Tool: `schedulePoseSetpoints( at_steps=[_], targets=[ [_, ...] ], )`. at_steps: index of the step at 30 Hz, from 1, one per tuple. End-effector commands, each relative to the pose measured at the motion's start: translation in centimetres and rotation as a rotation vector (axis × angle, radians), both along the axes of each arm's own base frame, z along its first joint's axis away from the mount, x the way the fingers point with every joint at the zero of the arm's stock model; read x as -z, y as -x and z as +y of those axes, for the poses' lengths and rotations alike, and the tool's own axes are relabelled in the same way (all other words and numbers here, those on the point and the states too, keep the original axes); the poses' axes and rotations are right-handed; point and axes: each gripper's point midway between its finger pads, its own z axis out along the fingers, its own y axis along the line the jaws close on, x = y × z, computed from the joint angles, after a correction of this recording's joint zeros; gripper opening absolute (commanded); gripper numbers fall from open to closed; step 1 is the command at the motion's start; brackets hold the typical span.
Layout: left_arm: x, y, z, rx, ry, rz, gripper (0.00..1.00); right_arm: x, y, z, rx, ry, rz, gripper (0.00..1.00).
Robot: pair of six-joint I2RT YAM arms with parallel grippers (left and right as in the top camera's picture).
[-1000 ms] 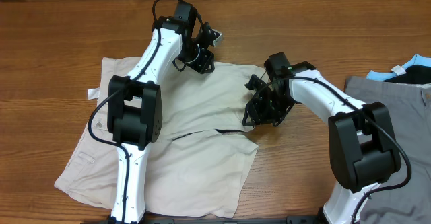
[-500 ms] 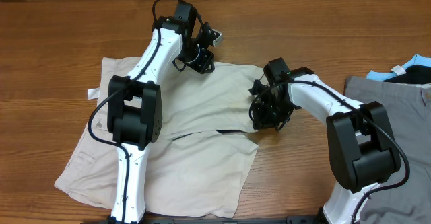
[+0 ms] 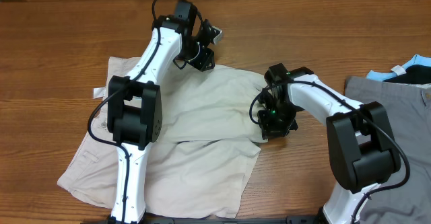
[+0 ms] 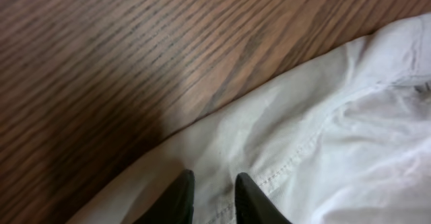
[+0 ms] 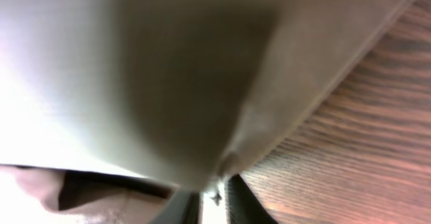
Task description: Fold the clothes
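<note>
Shorts [image 3: 202,109] pinched in right jaws, nearly closed; left jaws part open above the shorts; white tag [image 3: 95,92] unreadable.

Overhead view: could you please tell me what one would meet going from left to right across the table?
white tag → beige shorts → right pincer, at the shorts' right edge → grey garment
</note>
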Motion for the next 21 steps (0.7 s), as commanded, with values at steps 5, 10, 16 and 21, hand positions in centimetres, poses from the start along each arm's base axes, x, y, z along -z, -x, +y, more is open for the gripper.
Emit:
schedulePoseSetpoints(
  at_steps=[5,10,16,21],
  targets=[
    [-7.1,-2.3,2.3,-0.078,-0.032,-0.068,0.41,-6.3,-5.3,-1.0,0.090,-0.055,-0.276,0.41],
    [-10.3,-1.7,7.6,-0.250,-0.208,-0.041,0.57,-10.6,-10.3,-2.6,0.306,-0.106,-0.477,0.52],
    [-10.5,-1.0,13.6,-0.433,-0.239,0.058,0.70,-9.3,-13.2,-0.6,0.381,-0.232,-0.480,0.50],
    [-10.1,0.8,18.3,-0.520,-0.223,0.172,0.70,-5.8,-14.2,0.8,0.462,-0.246,-0.403,0.43]
  ],
)
